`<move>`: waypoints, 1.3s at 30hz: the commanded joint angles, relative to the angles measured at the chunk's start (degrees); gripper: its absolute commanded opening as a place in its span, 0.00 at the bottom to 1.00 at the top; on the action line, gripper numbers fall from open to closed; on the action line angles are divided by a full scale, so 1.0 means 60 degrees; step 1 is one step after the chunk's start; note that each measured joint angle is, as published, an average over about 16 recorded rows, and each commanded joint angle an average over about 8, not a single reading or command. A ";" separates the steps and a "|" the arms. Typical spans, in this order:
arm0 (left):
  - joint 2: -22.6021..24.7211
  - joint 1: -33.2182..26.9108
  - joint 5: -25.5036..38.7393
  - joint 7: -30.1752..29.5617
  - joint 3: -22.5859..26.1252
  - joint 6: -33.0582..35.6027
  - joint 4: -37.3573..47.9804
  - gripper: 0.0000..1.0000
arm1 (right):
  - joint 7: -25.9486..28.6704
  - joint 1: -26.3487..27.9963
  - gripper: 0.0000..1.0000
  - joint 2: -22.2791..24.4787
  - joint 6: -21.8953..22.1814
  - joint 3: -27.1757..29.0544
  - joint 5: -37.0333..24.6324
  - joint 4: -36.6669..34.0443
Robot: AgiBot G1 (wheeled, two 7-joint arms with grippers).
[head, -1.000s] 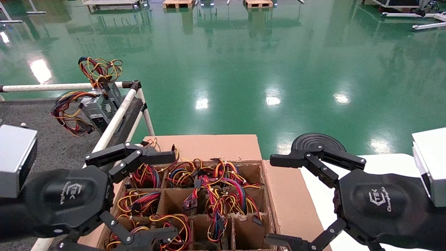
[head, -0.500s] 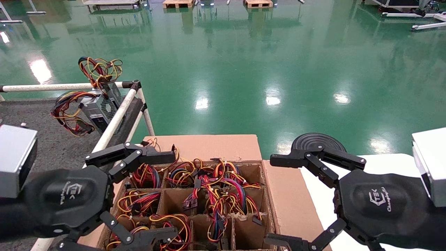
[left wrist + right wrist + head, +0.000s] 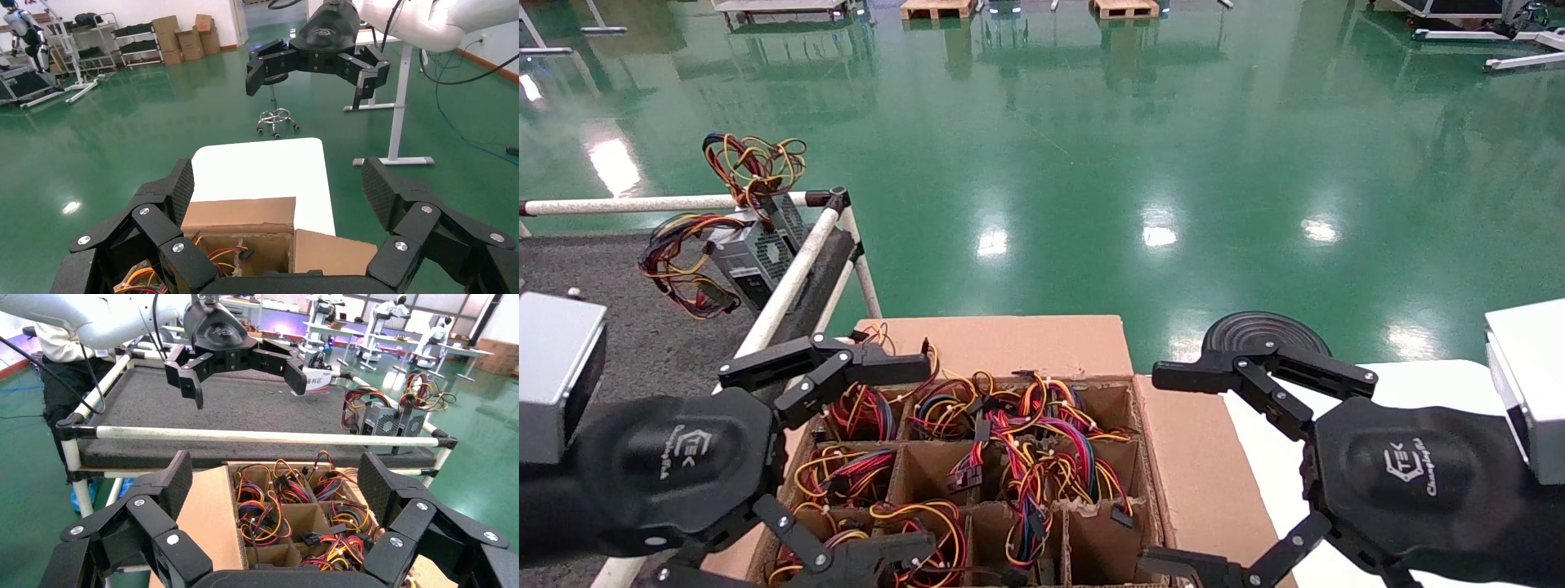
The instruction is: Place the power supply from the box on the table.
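Observation:
The box (image 3: 1009,343) stands open below both grippers, some of its divider cells full of red, yellow and black wire bundles (image 3: 1017,441); the cases under them are hidden. On the table (image 3: 601,327), two silver-grey power supplies (image 3: 752,253) with wire bundles stand at the far corner by the rail. My left gripper (image 3: 928,457) hovers open over the box's left cells. My right gripper (image 3: 1150,467) hangs open over the box's right flap. Neither holds anything. The right wrist view shows the box (image 3: 208,520), the table (image 3: 245,404) and the power supplies (image 3: 392,422).
A white tube rail (image 3: 793,278) with black joints edges the table next to the box. A smooth white tabletop (image 3: 1418,384) lies under the box's right side, with a black round stool seat (image 3: 1258,331) beyond it. Green floor stretches ahead.

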 commanded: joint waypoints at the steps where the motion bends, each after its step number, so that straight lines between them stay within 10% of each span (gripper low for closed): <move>1: 0.0000 0.0001 -0.0001 0.0000 0.0000 -0.0001 0.0001 1.00 | 0.0000 -0.0001 0.00 0.0001 0.0001 0.0001 0.0001 -0.0001; 39: -0.0472 -0.0765 0.1083 0.0006 0.0678 -0.0008 0.0935 1.00 | 0.0000 -0.0001 0.00 0.0001 0.0001 0.0000 0.0000 -0.0001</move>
